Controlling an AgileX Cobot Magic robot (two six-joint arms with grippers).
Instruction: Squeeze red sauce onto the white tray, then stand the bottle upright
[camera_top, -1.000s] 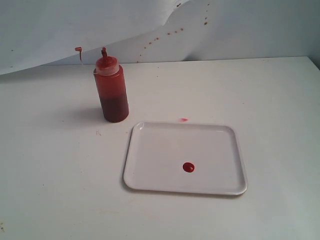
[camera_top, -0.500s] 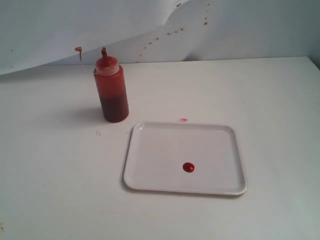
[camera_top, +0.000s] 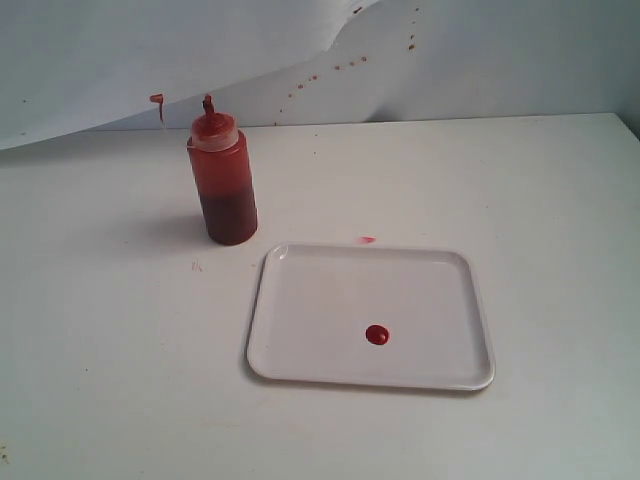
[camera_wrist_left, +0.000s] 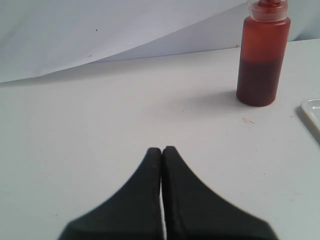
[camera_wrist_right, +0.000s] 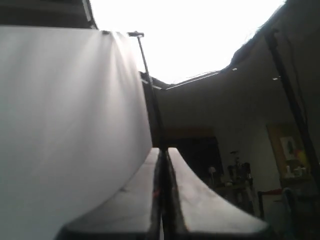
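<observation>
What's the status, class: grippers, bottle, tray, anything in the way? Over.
Left gripper shut, empty; right gripper shut, empty. Bottle upright, apart from tray. Sauce blob on tray. Nothing in the way.

Right pincer with jaws together, beside a white sheet, against a dim room.

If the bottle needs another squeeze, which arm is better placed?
Left, probably. The left tool, shut, faces the upright bottle; the right tool, also shut, points off at the room.
</observation>
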